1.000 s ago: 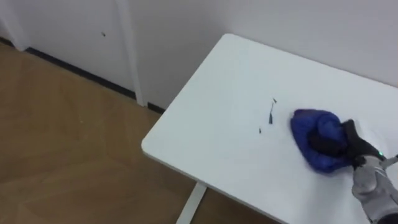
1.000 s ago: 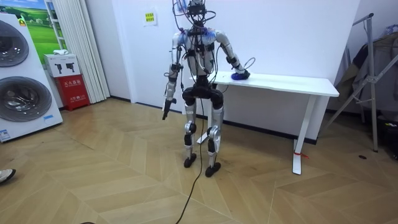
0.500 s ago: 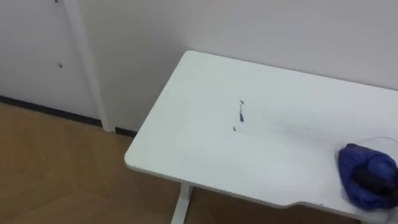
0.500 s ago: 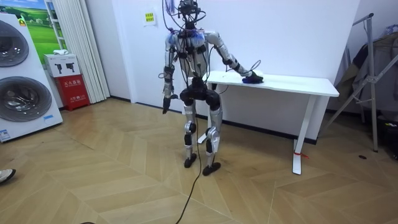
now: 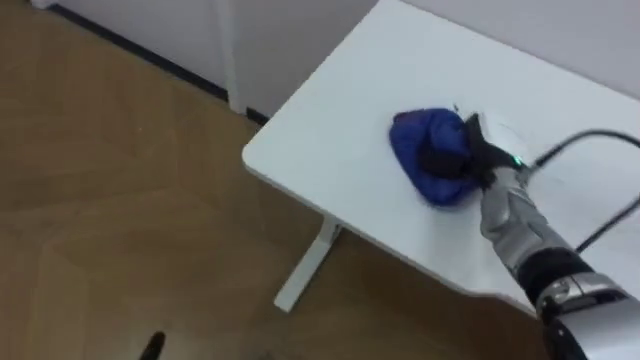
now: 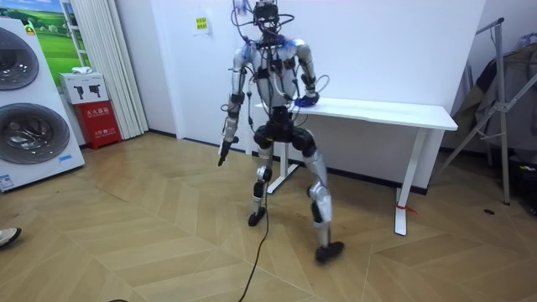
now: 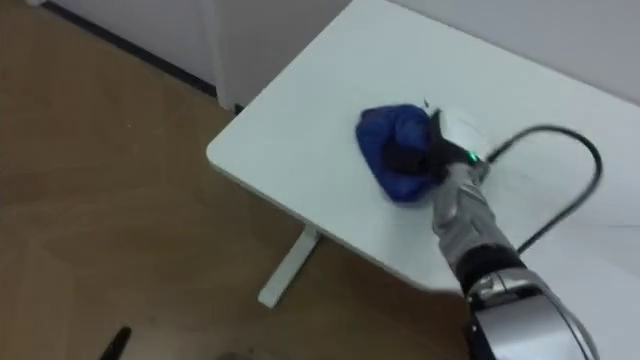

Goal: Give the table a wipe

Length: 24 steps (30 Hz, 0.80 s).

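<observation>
Closest to me, my right hand (image 5: 462,160) comes in from the lower right on its grey forearm. Its dark fingers are curled down into the blue crumpled cloth (image 5: 418,148), so I read it as gripping the cloth and pressing it onto the white flat surface (image 5: 320,150). The cloth bunches up ahead and to the left of the palm, the way the fingers point, and its longer side runs roughly along the line of my forearm. It sits a little in from the front edge and near the rounded left corner, above the white slanted support leg (image 5: 305,268) and the brown wooden floor (image 5: 120,200).

That placement decides the next stroke, as I judge it. Little surface is left between the cloth and the corner. The broad unwiped stretch runs off to my right and back toward the white wall (image 5: 290,40), so the sweep should go that way, along the long side.

In the room view I stand at the end of the surface in a wide stride. My left hand (image 6: 222,154) hangs at my side well away from it, and I cannot tell how its fingers are set. The right hand is plainly the nearer one for this job.
</observation>
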{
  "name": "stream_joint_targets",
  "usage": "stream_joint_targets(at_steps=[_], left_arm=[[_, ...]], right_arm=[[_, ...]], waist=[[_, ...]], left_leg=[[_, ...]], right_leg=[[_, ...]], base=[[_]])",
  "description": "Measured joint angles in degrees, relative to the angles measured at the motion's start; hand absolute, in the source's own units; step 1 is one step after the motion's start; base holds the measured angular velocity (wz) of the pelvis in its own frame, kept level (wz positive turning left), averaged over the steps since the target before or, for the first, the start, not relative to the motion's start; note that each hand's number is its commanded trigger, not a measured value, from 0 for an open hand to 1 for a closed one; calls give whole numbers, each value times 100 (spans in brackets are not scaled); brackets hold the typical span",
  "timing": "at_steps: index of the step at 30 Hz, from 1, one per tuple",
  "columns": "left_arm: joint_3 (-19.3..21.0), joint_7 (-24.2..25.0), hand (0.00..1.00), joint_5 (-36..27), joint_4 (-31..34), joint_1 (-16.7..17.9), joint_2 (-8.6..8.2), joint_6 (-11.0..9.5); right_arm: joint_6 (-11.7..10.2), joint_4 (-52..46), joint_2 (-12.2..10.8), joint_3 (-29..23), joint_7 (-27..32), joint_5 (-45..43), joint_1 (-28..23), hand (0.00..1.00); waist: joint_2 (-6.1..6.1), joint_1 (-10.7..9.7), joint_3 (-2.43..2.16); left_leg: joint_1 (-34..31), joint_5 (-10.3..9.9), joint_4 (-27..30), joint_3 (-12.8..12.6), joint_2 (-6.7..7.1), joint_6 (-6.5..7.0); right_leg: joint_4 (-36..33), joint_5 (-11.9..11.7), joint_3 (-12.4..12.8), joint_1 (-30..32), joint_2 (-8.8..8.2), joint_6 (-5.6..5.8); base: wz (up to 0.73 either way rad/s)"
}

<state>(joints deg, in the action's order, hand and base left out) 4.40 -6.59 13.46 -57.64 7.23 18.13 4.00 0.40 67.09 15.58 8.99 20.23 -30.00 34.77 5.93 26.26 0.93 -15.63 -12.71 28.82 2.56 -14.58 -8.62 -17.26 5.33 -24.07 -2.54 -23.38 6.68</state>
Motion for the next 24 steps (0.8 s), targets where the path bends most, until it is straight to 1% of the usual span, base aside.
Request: stream_joint_targets(at_steps=[1,2,3,4,5,6,7,8,9,10,11,12,13,14,15,16,17,18,19,20,21,22,23,24], left_arm=[[97,53,0,-36,14,-16,198,-1],[173,68,0,-45,17,24,276,-17],[362,53,0,-97,17,134,385,-44],[501,58,0,-159,32,274,352,-51],[548,64,0,-166,36,392,328,-57],[662,81,0,-120,34,611,224,-55],[782,88,0,-130,35,794,76,-35],[863,95,0,-136,38,863,9,-31],[943,100,0,-138,37,984,-81,-24],[942,109,0,-137,38,1048,-146,-22],[936,109,0,-132,40,1043,-178,-20],[868,110,0,-136,91,987,-242,-16],[814,106,0,-139,180,898,-314,-23],[771,97,0,-143,195,847,-345,-24],[659,80,0,-156,182,773,-420,-32],[585,77,0,-164,172,680,-521,-64],[586,68,0,-176,190,639,-591,-64],[574,58,0,-187,197,596,-691,-72],[526,54,0,-217,207,593,-757,-105],[463,52,0,-270,221,596,-767,-112],[376,48,0,-318,260,600,-767,-101],[367,13,0,-372,357,653,-748,-37],[379,-18,0,-382,384,716,-734,6],[398,-73,0,-400,421,855,-689,93]], right_arm=[[-78,26,147,-169,-30,73,-228,100],[-91,11,227,-251,-50,115,-351,100],[-101,-73,389,-433,-92,186,-687,100],[-116,-187,621,-626,-139,229,-1056,100],[-118,-280,740,-770,-160,223,-1290,100],[-93,-361,1004,-1088,-190,221,-1718,100],[43,-415,1267,-1343,-219,264,-2076,100],[114,-417,1370,-1465,-228,283,-2200,100],[235,-427,1505,-1600,-284,267,-2303,100],[318,-493,1557,-1658,-379,221,-2319,100],[340,-544,1562,-1663,-430,177,-2318,100],[363,-737,1547,-1633,-518,13,-2313,100],[471,-1168,1478,-1481,-582,-148,-2291,100],[491,-1382,1409,-1393,-601,-283,-2236,100],[540,-1634,1253,-1025,-627,-471,-1984,100],[550,-1833,1059,-552,-737,-660,-1646,100],[547,-1954,948,-362,-785,-794,-1488,100],[536,-2157,628,-3,-870,-1110,-1174,100],[458,-2299,444,326,-933,-1281,-960,100],[359,-2308,412,437,-957,-1288,-872,100],[209,-2319,415,517,-991,-1223,-741,100],[217,-2285,417,512,-990,-1109,-612,100],[218,-2277,422,495,-988,-1088,-581,100],[185,-2243,453,449,-941,-1087,-578,100]], waist=[[-11,-136,15],[19,-190,15],[64,-315,-33],[-34,-476,-98],[-41,-616,-110],[-40,-900,-127],[-78,-1044,-137],[-54,-1122,-137],[-99,-1321,-56],[-85,-1494,-55],[-62,-1551,-40],[-89,-1583,-26],[-182,-1575,-19],[-235,-1558,-8],[-330,-1452,-10],[-395,-1358,-7],[-436,-1308,-4],[-452,-1162,-9],[-481,-1064,-26],[-499,-994,-39],[-408,-903,-23],[-316,-812,4],[-255,-793,-4],[-177,-780,-5]], left_leg=[[34,47,-23,205,-197,-243],[78,78,-44,251,-299,-365],[190,122,-137,264,-508,-494],[321,240,-318,257,-798,-302],[393,380,-450,198,-877,-84],[521,636,-722,-4,-894,32],[655,687,-711,-375,-869,-2],[715,684,-667,-582,-846,-4],[785,637,-523,-750,-730,28],[790,542,-352,-805,-552,48],[779,449,-199,-871,-430,88],[778,220,51,-1035,-215,147],[767,-18,201,-1104,10,280],[777,-112,223,-1128,111,341],[814,-227,173,-1120,353,448],[818,-232,-2,-1111,634,480],[817,-238,-105,-1091,761,631],[879,-166,-265,-942,903,663],[995,-90,-494,-921,964,667],[1052,-17,-604,-900,1004,675],[1112,92,-864,-822,1109,698],[1101,170,-1027,-684,1196,717],[1080,188,-1075,-604,1231,728],[1064,203,-1134,-422,1283,732]], right_leg=[[58,-119,18,-41,157,46],[18,-188,3,-21,241,41],[-286,214,-68,30,361,467],[-635,626,-85,148,570,408],[-790,795,-105,192,638,246],[-897,976,-130,206,721,96],[-855,1030,-121,197,824,0],[-824,1024,-117,183,864,-40],[-799,1054,-100,166,920,-196],[-718,1052,-58,142,964,-391],[-684,1050,-21,142,990,-448],[-616,1022,91,138,1070,-539],[-610,1004,260,144,1165,-569],[-609,999,355,161,1213,-576],[-611,974,590,231,1275,-620],[-629,955,836,327,1313,-652],[-629,944,927,370,1338,-676],[-610,927,1104,465,1401,-740],[-499,919,1239,469,1460,-895],[-426,915,1276,465,1472,-1020],[-309,890,1312,460,1454,-1067],[-188,874,1302,422,1428,-1034],[-126,825,1298,394,1424,-947],[-40,714,1243,327,1403,-721]], base=[[51],[26],[-6],[-8],[11],[16],[6],[-24],[-38],[-41],[-52],[-61],[-68],[-87],[-99],[-101],[-93],[-58],[-40],[13],[48],[64],[77],[85]])
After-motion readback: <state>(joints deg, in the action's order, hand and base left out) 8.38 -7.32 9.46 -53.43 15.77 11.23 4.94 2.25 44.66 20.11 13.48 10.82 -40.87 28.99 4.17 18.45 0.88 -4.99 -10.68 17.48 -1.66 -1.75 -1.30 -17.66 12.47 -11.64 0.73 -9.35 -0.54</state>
